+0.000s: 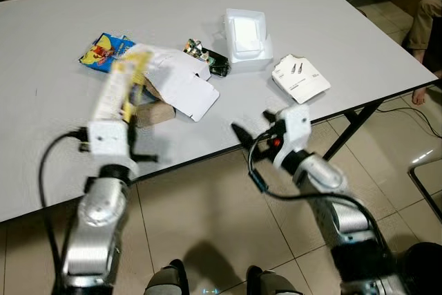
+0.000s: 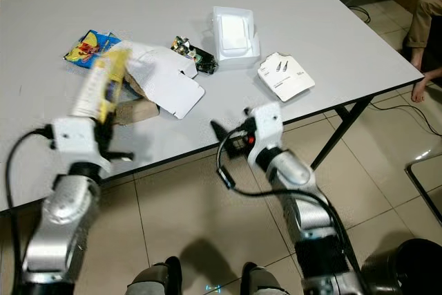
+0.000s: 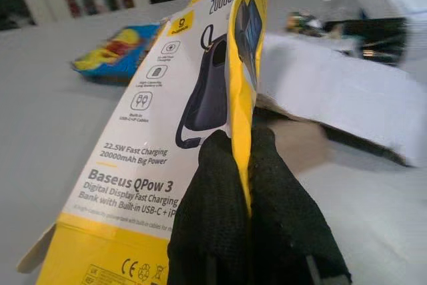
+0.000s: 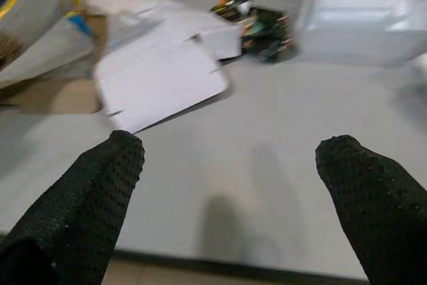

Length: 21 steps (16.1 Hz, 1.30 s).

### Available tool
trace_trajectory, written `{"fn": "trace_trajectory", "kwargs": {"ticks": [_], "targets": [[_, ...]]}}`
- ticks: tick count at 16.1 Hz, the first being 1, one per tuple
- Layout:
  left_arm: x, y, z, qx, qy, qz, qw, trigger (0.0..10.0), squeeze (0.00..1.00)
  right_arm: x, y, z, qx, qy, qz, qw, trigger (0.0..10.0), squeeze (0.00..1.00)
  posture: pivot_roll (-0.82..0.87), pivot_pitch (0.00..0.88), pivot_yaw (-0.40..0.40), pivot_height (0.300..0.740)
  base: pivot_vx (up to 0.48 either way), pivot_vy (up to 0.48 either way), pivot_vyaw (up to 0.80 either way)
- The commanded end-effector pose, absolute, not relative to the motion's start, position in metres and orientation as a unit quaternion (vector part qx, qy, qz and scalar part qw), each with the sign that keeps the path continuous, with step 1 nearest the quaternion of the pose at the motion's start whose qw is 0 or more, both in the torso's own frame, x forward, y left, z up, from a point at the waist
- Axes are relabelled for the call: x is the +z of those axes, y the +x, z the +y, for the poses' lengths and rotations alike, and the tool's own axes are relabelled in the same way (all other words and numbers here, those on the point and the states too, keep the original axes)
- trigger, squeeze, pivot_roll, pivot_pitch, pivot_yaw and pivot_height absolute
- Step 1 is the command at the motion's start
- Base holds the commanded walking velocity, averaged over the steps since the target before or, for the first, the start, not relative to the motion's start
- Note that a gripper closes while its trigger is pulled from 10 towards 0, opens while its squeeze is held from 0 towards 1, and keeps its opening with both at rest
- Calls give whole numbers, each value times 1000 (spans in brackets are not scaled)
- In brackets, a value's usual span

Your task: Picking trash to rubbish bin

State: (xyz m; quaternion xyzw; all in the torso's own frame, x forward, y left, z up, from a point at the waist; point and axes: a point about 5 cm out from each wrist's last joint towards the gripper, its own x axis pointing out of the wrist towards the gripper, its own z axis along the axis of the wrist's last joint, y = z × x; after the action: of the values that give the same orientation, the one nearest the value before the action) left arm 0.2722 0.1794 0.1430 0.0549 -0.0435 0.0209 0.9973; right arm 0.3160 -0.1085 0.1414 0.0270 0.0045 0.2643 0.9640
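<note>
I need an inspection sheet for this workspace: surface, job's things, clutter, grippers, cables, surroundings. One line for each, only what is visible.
Surface: grey table, trash lying on it.
Job's things: yellow and white power bank box, lifted; blue snack wrapper; flattened white carton; dark crumpled wrapper; white foam tray; small white package; black bin on the floor at the robot's right.
Clutter: nothing seen.
Grippers: left gripper shut on the box; right gripper open, at the table's near edge.
Cables: black cables along both arms; more cables on the floor.
Surroundings: tiled floor; a person's leg at right.
</note>
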Motion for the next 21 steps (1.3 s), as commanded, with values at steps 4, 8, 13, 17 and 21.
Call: {"fn": "trace_trajectory", "kwargs": {"ticks": [4, 8, 13, 17, 21], "targets": [[148, 267, 175, 32, 57, -65, 996, 0, 0, 147, 323, -122, 215, 21, -21, 976, 10000, 0, -56, 177, -12, 740, 0, 0, 0], [156, 269, 177, 39, 86, -82, 992, 10000, 0, 147, 325, -123, 203, 14, -28, 979, 10000, 0, -55, 184, -13, 740, 0, 0, 0], [155, 268, 176, 50, 80, -80, 992, 10000, 0, 144, 326, -125, 198, 14, -20, 980, 10000, 0, -55, 193, -18, 740, 0, 0, -629], [154, 271, 174, 52, 84, -75, 992, 10000, 0, 143, 325, -124, 202, 15, -20, 979, 10000, 0, -55, 193, -18, 740, 0, 0, -392], [152, 273, 176, 63, 85, -63, 992, 10000, 0, 141, 323, -122, 208, 11, -19, 978, 10000, 0, -55, 193, -18, 740, 0, 0, 0]]}}
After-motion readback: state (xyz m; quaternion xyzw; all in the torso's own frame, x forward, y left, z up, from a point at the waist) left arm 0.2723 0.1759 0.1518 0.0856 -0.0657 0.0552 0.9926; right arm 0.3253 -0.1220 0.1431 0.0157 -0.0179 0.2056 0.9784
